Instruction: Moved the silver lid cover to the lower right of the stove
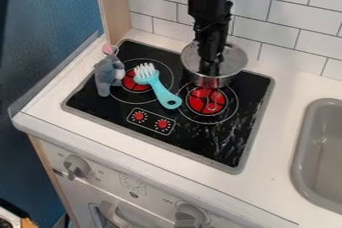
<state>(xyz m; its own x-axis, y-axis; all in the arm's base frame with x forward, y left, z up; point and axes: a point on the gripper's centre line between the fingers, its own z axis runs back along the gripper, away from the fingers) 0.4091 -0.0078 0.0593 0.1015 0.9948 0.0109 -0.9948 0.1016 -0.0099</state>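
The silver lid (235, 63) is a round, shiny metal piece at the back right of the black stove top (227, 144), behind the right burner. My black gripper (211, 68) hangs down from the top edge, directly over the lid's middle and hiding part of it. Whether the two touch, and whether the lid rests on the stove or is held above it, I cannot tell.
A turquoise brush (160, 89) lies between the two red burners. At the stove's left edge is a grey plush toy (107, 76). The grey sink (300, 157) is at the right, and a tiled wall (294, 17) stands behind the counter.
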